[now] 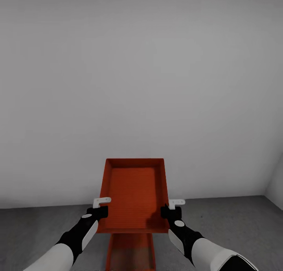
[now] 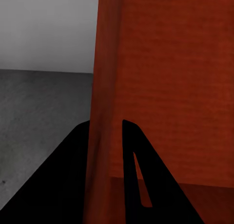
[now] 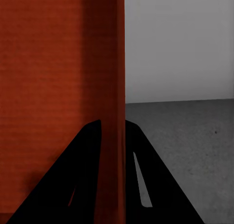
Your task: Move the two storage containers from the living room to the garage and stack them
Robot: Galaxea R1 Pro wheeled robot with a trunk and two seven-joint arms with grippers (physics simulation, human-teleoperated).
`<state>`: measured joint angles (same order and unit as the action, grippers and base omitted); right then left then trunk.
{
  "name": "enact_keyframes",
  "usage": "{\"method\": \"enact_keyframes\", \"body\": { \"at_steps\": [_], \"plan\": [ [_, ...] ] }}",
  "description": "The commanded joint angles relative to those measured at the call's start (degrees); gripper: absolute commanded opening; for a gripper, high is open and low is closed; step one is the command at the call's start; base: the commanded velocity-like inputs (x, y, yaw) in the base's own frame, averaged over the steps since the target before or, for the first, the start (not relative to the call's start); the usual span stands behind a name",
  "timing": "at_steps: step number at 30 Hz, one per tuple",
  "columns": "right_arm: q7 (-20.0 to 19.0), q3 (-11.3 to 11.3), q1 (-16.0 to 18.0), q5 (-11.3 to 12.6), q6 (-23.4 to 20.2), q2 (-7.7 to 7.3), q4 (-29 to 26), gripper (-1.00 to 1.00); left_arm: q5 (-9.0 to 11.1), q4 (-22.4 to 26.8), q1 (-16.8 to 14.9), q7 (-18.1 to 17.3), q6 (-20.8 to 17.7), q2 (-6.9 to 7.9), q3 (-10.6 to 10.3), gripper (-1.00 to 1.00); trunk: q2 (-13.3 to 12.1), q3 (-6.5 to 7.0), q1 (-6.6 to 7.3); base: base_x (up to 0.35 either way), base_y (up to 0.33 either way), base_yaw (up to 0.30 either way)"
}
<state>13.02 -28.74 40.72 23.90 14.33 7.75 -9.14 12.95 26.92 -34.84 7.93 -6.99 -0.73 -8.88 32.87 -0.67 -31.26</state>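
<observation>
Bin (image 1: 135, 192) — thin orange walls, rect.

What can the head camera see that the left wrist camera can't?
Head view alone: the second container low on the grey floor, below the held container, plus the right tool gripping that bin's right wall. Left wrist view alone: a close look at the left tool pinching the thin wall. Both: held container, floor, white wall.
</observation>
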Motion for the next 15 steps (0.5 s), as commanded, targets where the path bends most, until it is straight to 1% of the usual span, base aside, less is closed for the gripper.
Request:
{"method": "enact_keyframes", "body": {
  "at_steps": [1,15],
  "plan": [
    [0.17,1.32,0.06,1.37,0.43,-0.53,3.78,-1.00,-0.11,0.33,-0.05,0.77,-0.30,0.12,-0.18,-1.00,0.09,-0.16,-0.02,0.000,0.000,0.000],
    [0.17,1.32,0.06,1.34,0.43,-0.54,3.78,-1.00,-0.11,0.33,-0.05,0.77,-0.30,0.12,-0.19,-1.00,0.09,-1.45,-0.02,0.000,0.000,0.000]
  ]
}}
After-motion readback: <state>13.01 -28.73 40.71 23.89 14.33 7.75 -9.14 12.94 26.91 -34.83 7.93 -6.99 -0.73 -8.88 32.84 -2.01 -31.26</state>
